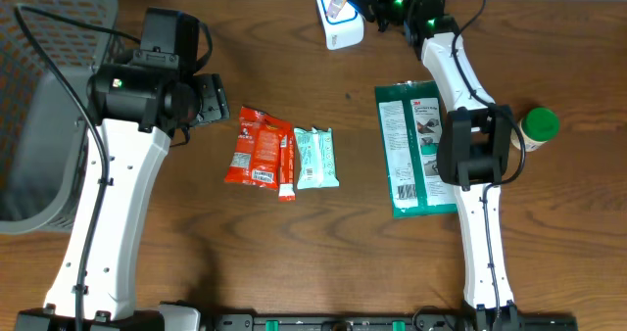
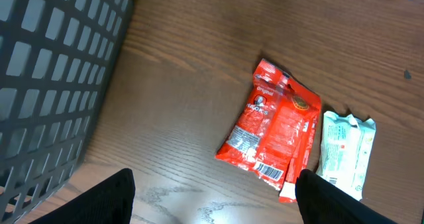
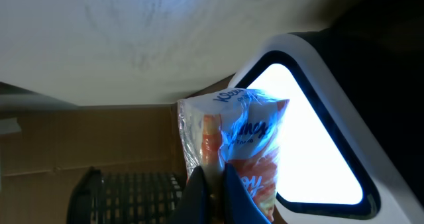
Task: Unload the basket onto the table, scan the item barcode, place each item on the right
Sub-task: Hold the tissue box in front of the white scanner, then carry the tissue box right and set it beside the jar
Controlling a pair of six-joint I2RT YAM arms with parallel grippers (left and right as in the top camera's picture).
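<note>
The table (image 1: 323, 262) is dark brown wood grain, the left basket (image 1: 39, 106) a grey lattice. The snack packets (image 1: 261, 148) are red, the wrapper (image 1: 316, 158) beside them pale mint. The tissue pack (image 3: 235, 141) shows white, blue and orange.

The left arm (image 1: 108, 204) goes up from the near edge of the counter and bends at the top. Its claw (image 1: 211, 101) points mostly down and hangs above the counter. The two fingers (image 2: 106, 201) are spread wide apart with nothing between them.

The right arm (image 1: 480, 223) reaches far out to the back of the counter. Its claw (image 1: 377, 3) is squeezed tight, pinching a tissue pack (image 3: 238, 138) by the edge.
</note>
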